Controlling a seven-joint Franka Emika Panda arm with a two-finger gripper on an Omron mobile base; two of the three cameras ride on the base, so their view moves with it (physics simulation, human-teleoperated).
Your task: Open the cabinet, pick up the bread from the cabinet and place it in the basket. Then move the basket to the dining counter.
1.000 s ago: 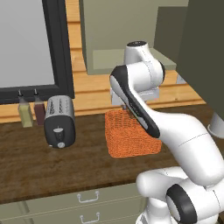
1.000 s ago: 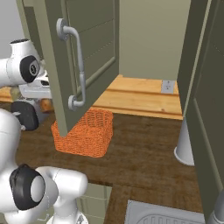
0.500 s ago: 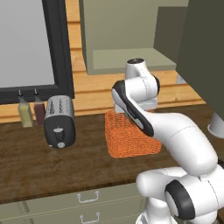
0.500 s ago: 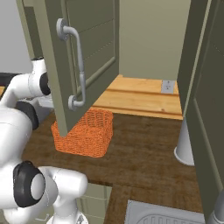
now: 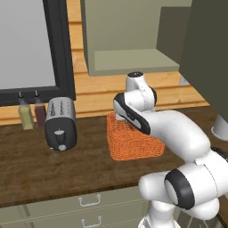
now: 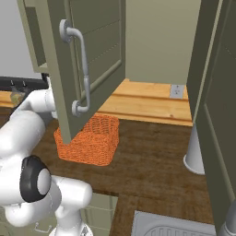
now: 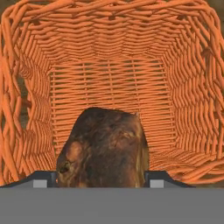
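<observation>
Now lowered over the basket (image 5: 133, 142) on the worktop (image 5: 44, 173), my arm has swung down; pincer (image 7: 101, 177) clenched on the bread (image 7: 103, 148), poised above the weave. Release comes next.

Even, bright rendered light, soft shadows, sharp focus, no glare.

My glossy white rounded arm (image 5: 178, 133) has thick tubular segments, black bands at its joints, a round black cap, and small dark finger tips (image 7: 157, 177)
</observation>
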